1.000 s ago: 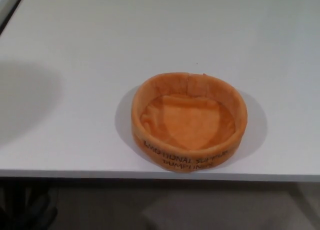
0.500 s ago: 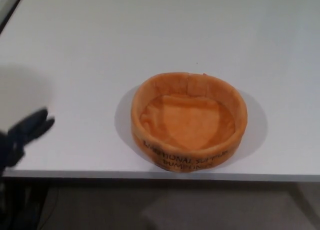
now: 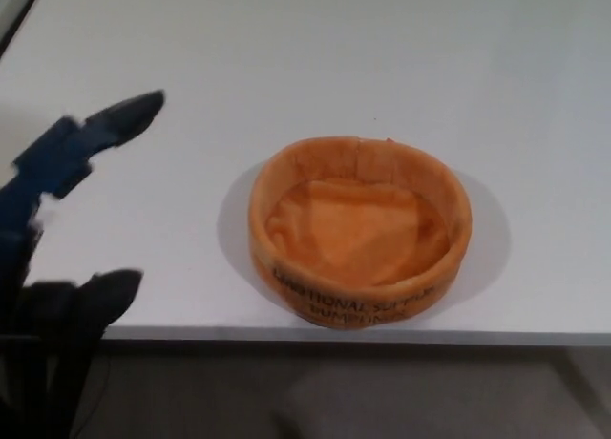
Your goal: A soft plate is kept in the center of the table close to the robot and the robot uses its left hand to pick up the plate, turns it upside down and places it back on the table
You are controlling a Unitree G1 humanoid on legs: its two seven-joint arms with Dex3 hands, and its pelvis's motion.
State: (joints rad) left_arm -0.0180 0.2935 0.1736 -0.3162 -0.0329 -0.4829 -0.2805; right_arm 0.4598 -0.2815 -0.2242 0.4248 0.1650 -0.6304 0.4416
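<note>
1. Plate [image 3: 361, 231] sits upright, opening upward, on the counter [image 3: 382, 57], centre-right, near its near edge.
2. Left robot hand [image 3: 72, 210] hovers at left, fingers spread, holding nothing, well apart from the plate.
3. Remaining: grasp, inversion, placement.
4. Counter is white and bare; dim floor [image 3: 382, 391] lies below.

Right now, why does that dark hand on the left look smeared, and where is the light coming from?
Head view: the left hand is soft-edged, likely motion blur, its fingers spread apart; the orange plate is sharper, its black lettering partly readable. The plate's soft shadow rings it on the white table, suggesting diffuse overhead light; no harsh glare.
</note>
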